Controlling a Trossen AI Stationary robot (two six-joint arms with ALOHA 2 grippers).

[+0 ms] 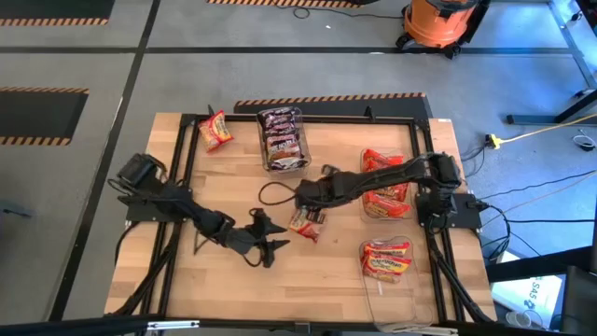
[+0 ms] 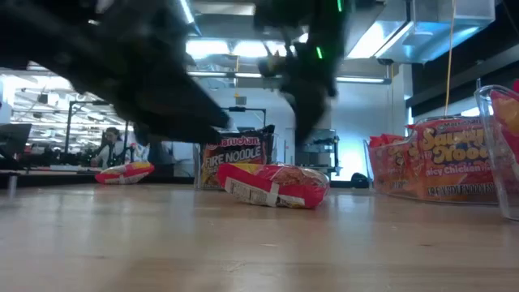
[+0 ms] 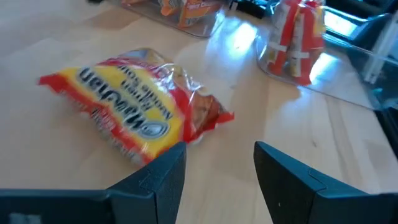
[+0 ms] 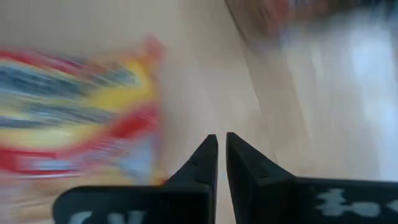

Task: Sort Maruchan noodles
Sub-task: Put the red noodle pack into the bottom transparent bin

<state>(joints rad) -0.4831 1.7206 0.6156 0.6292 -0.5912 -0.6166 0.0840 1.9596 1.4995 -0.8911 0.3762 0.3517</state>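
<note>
Fingers (image 3: 168, 180) of the left gripper (image 1: 272, 245) stand partly open with nothing between them, low over the wooden table (image 1: 326, 289) near its middle, the loose packet lying just ahead of their tips. Far back on the left side, a single yellow-and-red noodle packet (image 1: 215, 130) lies by itself on the boards. To its right, a clear bin (image 1: 283, 140) at the back holds the dark packets (image 1: 281, 131) stacked inside it.

At the centre lies the loose packet (image 1: 307, 224), yellow and red, flat on the wood between the two grippers; the left wrist view shows it crinkled with its printed face up (image 3: 134, 112). Right above it, the right gripper (image 1: 304, 195) hangs with its fingers (image 4: 202, 163) pressed almost together, gripping nothing.

Further right, a second clear bin (image 1: 387, 191) holds red-orange packets (image 1: 384, 161), partly covered by the right arm. Near the front right edge, a third bin (image 1: 390, 271) holds more red-and-yellow packets (image 1: 386, 257). Beyond the table, in the low view, a person (image 2: 109, 146) sits in the room.
</note>
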